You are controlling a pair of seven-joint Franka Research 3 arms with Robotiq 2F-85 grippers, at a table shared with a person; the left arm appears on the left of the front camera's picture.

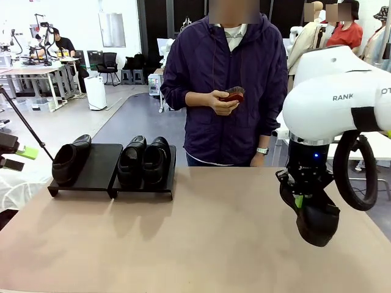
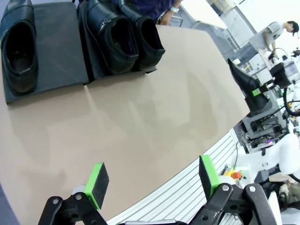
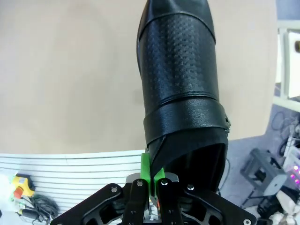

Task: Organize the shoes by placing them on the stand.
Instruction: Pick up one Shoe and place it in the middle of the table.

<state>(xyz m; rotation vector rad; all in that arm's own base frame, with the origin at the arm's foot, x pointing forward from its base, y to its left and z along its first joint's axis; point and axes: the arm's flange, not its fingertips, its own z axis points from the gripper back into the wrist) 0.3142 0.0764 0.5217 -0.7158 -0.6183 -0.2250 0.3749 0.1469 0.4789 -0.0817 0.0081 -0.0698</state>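
Front view, left to right. At the left edge, a green pad of the left gripper [image 2: 152, 180] shows, the rest cut off by the frame; in the left wrist view its two fingers [image 2: 97, 178] stand wide apart over the bare table [image 1: 183, 232], holding nothing. On the table's far left sits the stand [image 1: 101, 165], two slanted black panels side by side. The left panel carries one shoe [image 1: 68, 160] on its left half; the right half lies bare. The right panel carries a pair of shoes [image 1: 144, 160], side by side and touching, toes toward the person [image 1: 223, 85], who stands at the far side with a small dark-red object [image 1: 234, 94] in one hand; its nature is hard to make out. At right, the right gripper [image 1: 299, 201] is clamped on the fourth shoe [image 1: 316, 221], which is held roughly level above the table's right part. In the right wrist view the green pads [image 3: 146, 168] pinch the rim of the shoe's opening near the heel; the toe is cut off by the picture's top edge.
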